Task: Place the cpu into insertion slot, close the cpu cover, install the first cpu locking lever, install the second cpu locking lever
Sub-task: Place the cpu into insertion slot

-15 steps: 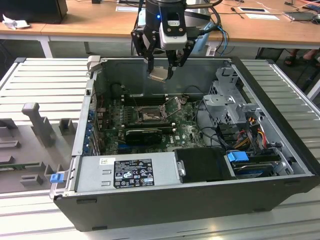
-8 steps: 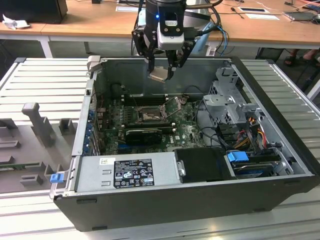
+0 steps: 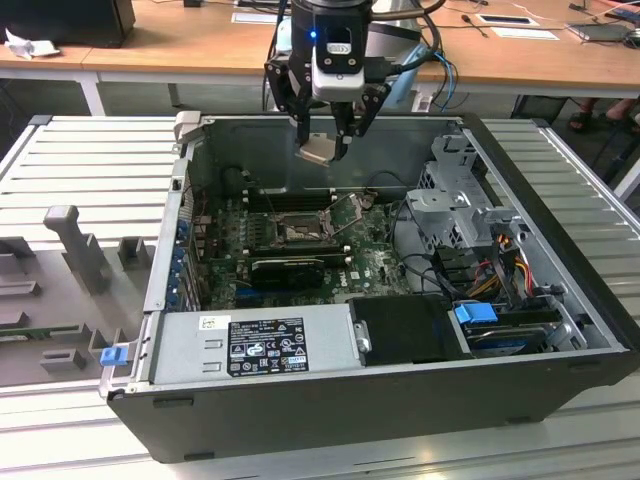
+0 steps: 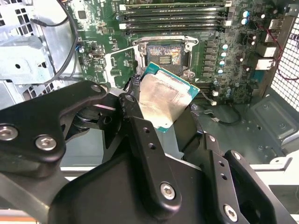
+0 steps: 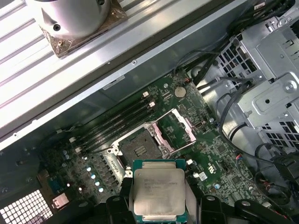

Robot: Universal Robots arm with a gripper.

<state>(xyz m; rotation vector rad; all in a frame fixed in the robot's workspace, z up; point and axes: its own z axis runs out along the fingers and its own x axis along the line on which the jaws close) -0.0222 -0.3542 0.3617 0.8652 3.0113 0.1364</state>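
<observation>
The gripper [image 3: 322, 147] hangs above the open case [image 3: 545, 200], open wide, with the cpu [image 3: 318, 152] held between its fingers. It pinches the chip by two opposite edges, which judging by the grip keeps the pale face and the underside free of the fingers [image 4: 135, 116]. In the second wrist view the cpu [image 4: 164, 100] sits tilted between them, not level. It is well clear of the board, touching nothing but the claw.

In the exterior view the insertion slot [image 3: 297, 233] lies at about 6 o'clock from the chip, empty, its brownish centre bare in both wrist views [image 5: 138, 149]. The cpu cover [image 5: 158, 135] stands swung open beside the socket (at roughly 2 o'clock from it in the exterior view), so the way straight down into the frame looks unobstructed.

Room around the socket is tighter. The long memory slots [image 3: 285, 200] run just beside it at 12 o'clock, and a low black block [image 3: 285, 268] sits just beside it at 6 o'clock. The drive cage [image 3: 455, 195] and its loose cables [image 3: 400, 215] are at 3 o'clock, apart from the socket. The case's back wall rises near the gripper at 12 o'clock, and the power supply [image 3: 250, 345] closes the 6 o'clock side well away.
</observation>
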